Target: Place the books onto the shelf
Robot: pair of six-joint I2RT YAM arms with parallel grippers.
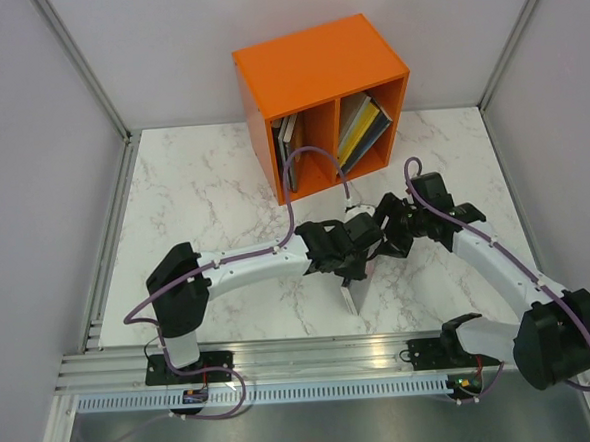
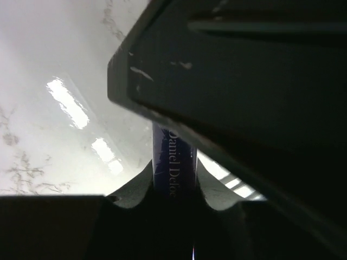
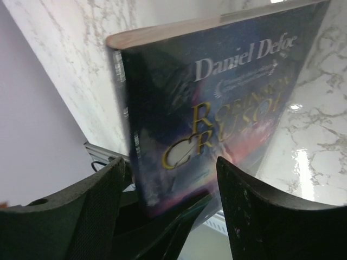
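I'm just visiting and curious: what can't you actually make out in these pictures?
Top view: shelved books' titles, too small.
Top view: held book, mostly under left gripper.
Left wrist: spine text cut off by the fingers; dark blur fills the upper right.
Right wrist: cover's bottom, behind left gripper.

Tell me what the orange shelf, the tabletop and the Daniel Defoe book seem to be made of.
Orange shelf: matte flat panels, probably plastic or painted board. Tabletop: glossy marble-look surface, grey veins and glare; possibly laminate. Daniel Defoe book: paper pages, glossy printed card cover.
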